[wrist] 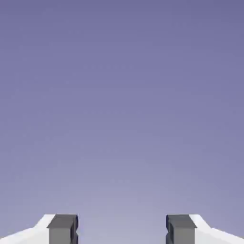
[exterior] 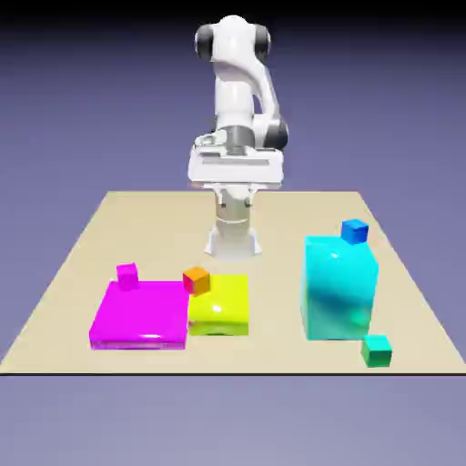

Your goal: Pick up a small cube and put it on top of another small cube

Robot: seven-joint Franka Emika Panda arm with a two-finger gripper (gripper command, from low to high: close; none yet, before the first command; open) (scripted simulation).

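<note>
Teal-green cube [exterior: 376,350] sits untouched at five o'clock on the surface [exterior: 73,264]; our hand [wrist: 122,231], open and empty, must first descend to it.

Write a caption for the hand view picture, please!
Open gripper with nothing between its fingertips, facing plain violet backdrop.

This is no real room but a computer-made test scene — everything is rendered. A flat tan table [exterior: 109,218] floats before a plain blue-violet backdrop [exterior: 55,91] with no walls, floor or furniture. A white robot arm [exterior: 238,100] stands near the table's middle. On the table lie glossy toy-like blocks in bright colours — a magenta slab [exterior: 141,314] near the front left corner, a yellow block [exterior: 220,303] beside it, a tall cyan block [exterior: 339,287] toward the right edge. The hand view shows only backdrop.
</note>
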